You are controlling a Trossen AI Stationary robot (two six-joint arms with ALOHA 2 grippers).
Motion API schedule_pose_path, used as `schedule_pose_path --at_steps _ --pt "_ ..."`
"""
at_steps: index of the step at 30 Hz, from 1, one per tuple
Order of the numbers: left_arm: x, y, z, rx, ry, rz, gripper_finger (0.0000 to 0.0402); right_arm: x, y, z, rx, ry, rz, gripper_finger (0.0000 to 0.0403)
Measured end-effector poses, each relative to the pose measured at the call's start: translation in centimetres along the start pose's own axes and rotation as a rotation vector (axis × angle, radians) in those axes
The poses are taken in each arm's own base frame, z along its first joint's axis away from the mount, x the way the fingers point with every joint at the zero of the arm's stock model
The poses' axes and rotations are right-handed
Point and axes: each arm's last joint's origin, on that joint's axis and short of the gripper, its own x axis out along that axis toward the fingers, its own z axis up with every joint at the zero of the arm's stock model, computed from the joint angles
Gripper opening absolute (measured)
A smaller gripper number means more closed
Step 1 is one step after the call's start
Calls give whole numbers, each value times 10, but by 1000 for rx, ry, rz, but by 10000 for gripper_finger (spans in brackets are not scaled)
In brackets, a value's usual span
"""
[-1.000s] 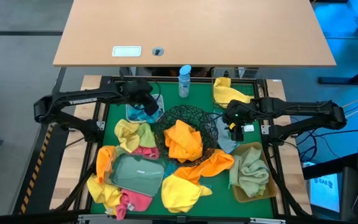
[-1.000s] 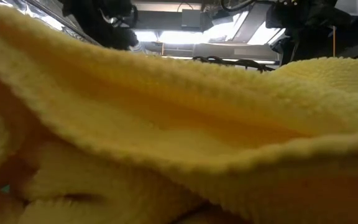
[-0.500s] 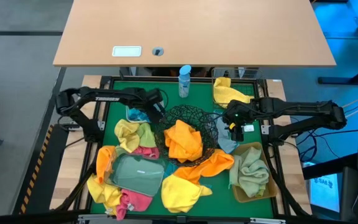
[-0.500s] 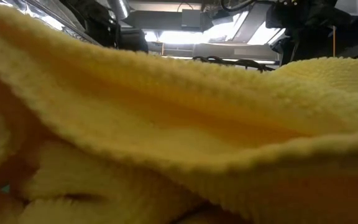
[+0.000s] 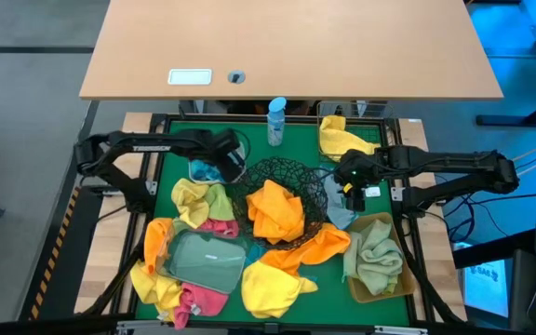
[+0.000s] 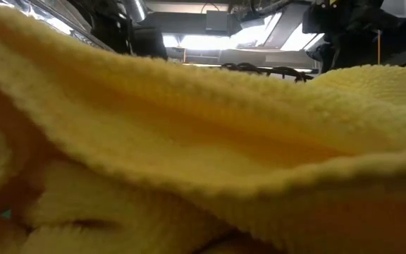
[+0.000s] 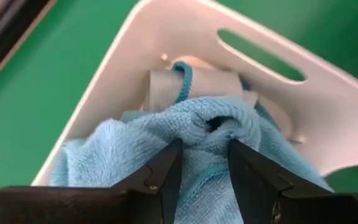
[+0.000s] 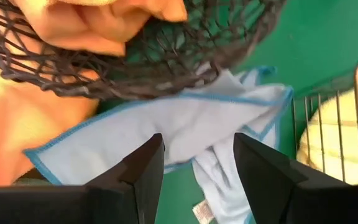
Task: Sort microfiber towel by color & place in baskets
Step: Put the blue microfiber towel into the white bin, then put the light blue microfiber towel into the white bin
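A bright blue towel [image 7: 166, 130] lies bunched in the white tub [image 7: 135, 56], which stands at the mat's far left [image 5: 198, 167]. My left gripper [image 7: 204, 165] is down in the tub [image 5: 226, 156], part open over that towel. My right gripper [image 8: 197, 165] hangs open [image 5: 347, 183] over a pale blue towel [image 8: 166, 124]. That towel lies flat on the green mat beside the black mesh bowl [image 8: 135, 74] and partly under its rim. An orange towel [image 5: 273, 209] fills the bowl. In the low view a yellow towel [image 6: 203, 141] blocks nearly everything. My left gripper holds its two fingers apart over a raised fold [image 7: 207, 134] at the top of the blue towel. The fingers come from above, slanting down. The rest of the towel lies heaped in the white tub below them.
At the far right a wire basket [image 5: 342, 140] holds a yellow towel. A tan bin [image 5: 375, 256] at the near right holds a green one. A clear tray [image 5: 203, 261] lies on yellow and pink towels at the near left. A blue-capped bottle [image 5: 276, 121] stands at the far edge.
My left gripper has sunk toward the blue towel in the white tub and has tipped further down. The towel still rests heaped in the tub.
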Motion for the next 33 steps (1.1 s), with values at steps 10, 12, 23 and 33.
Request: schedule_pose_path --at_steps 10,12,23,33 --pt "-56 10 -3 -37 -197 -75 124 -2 -2 -15 75 142 -71 193" --pt "-66 10 -5 -34 -234 -94 124 -1 -2 -15 76 127 -79 193" --pt "-87 -3 -12 11 -311 -162 124 35 1 -55 109 152 -52 193" --pt "-88 -5 -13 21 -312 -169 124 28 8 -56 132 94 194 193"
